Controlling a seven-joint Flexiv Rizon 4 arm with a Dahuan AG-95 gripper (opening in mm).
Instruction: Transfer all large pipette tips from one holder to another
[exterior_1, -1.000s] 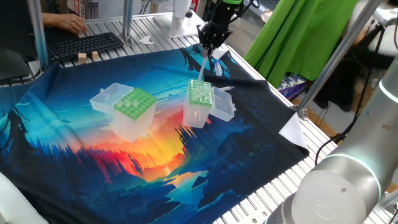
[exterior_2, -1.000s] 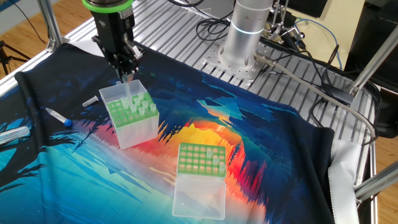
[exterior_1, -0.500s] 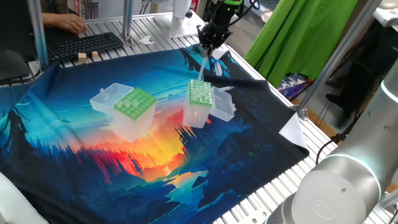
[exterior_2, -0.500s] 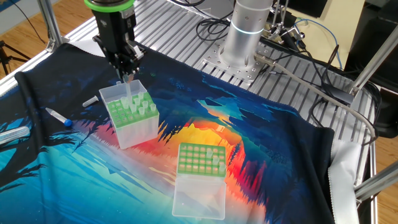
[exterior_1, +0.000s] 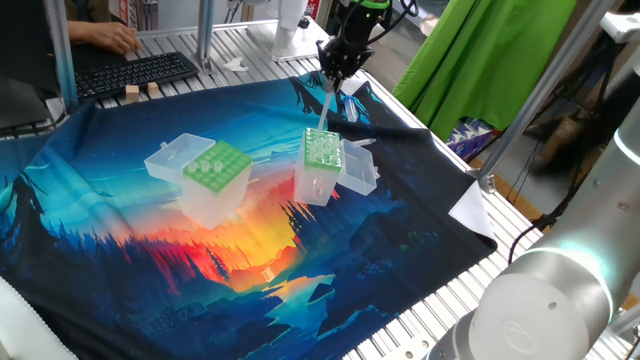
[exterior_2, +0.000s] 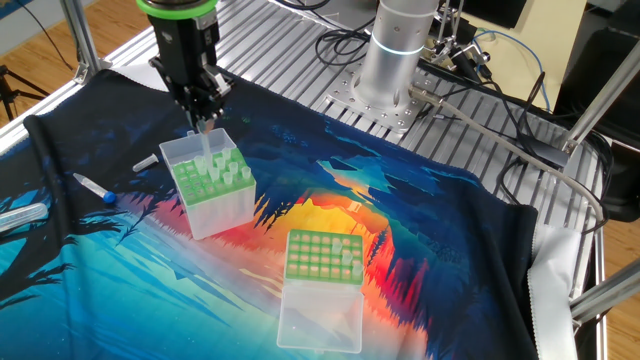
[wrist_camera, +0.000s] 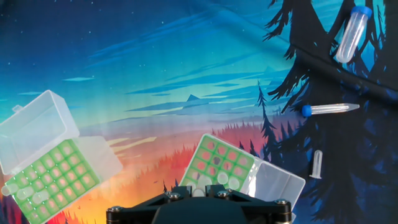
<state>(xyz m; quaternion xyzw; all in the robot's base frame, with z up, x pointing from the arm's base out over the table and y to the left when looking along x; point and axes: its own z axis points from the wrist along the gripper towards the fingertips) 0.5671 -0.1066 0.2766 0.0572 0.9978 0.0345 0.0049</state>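
The gripper (exterior_2: 204, 117) points straight down above the clear holder with the light-green wide-holed top (exterior_2: 212, 176), its jaws drawn narrow on the upper end of one large pipette tip (exterior_2: 205, 141). The translucent tip hangs upright from the gripper, its lower end right at the top plate; whether it sits in a hole I cannot tell. Several more tips (exterior_2: 234, 174) stand in that rack, whose clear lid (wrist_camera: 279, 186) lies hinged open. The other holder, with the darker-green plate of small holes (exterior_2: 322, 255), stands well apart on the printed cloth (exterior_2: 420, 240) covering the counter, lid (exterior_2: 318, 320) folded open too. Two blue-capped tubes (wrist_camera: 328, 109) lie on the cloth nearby.
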